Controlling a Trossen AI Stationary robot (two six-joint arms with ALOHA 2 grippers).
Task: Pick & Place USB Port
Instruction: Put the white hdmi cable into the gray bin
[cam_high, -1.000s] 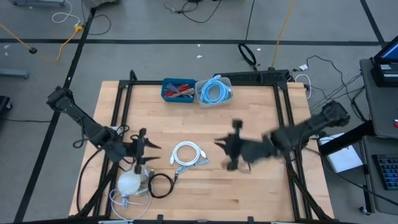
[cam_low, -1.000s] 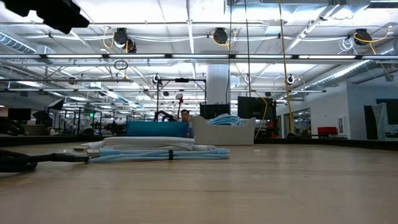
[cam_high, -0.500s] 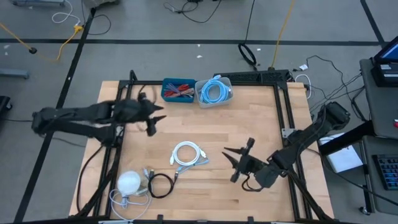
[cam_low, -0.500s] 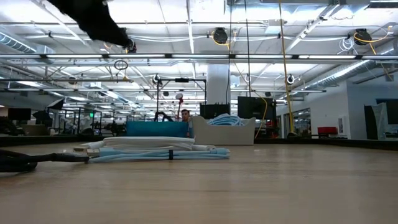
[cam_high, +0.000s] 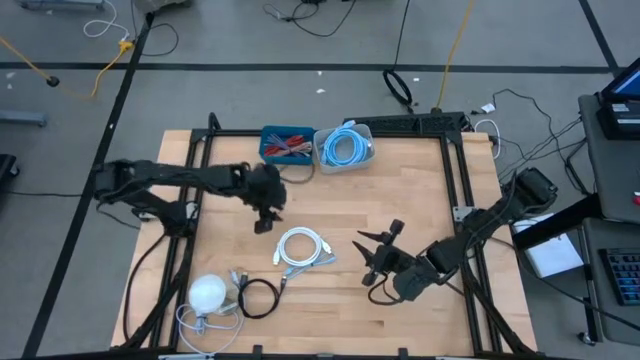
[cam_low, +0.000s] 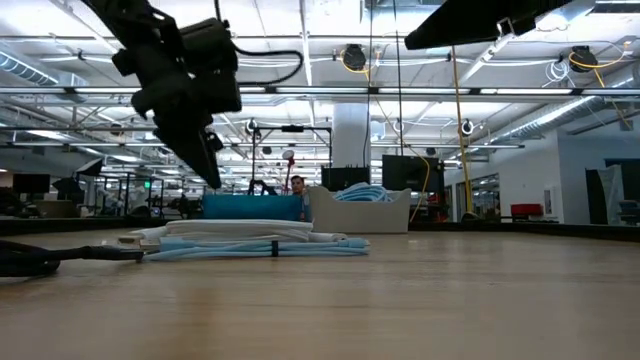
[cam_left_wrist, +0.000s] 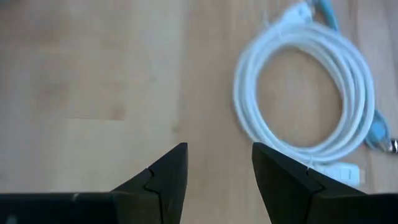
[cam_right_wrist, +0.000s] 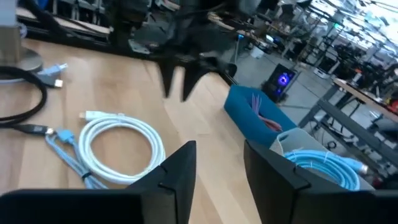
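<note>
A white coiled USB cable (cam_high: 303, 248) lies flat on the wooden table, with a light blue cable end beside it (cam_right_wrist: 65, 148). In the left wrist view the coil (cam_left_wrist: 305, 99) lies just ahead of my fingers. My left gripper (cam_high: 265, 218) hovers open above the table, a little to the far left of the coil, and hangs fingers down in the low view (cam_low: 205, 150). My right gripper (cam_high: 373, 258) is open, to the right of the coil, and faces it (cam_right_wrist: 121, 146). Neither gripper touches anything.
A blue bin (cam_high: 287, 143) with small parts and a white bin holding a blue cable (cam_high: 345, 147) stand at the far edge. A white round device (cam_high: 208, 293) and a black cable loop (cam_high: 257, 298) lie near the front left. Bare wood lies between the coil and the bins.
My left arm rose from beside the white device, swung toward the far edge, then came right and down toward the coil. My right arm drew back toward the near right, and its gripper settled to the right of the coil. The cable stayed put.
</note>
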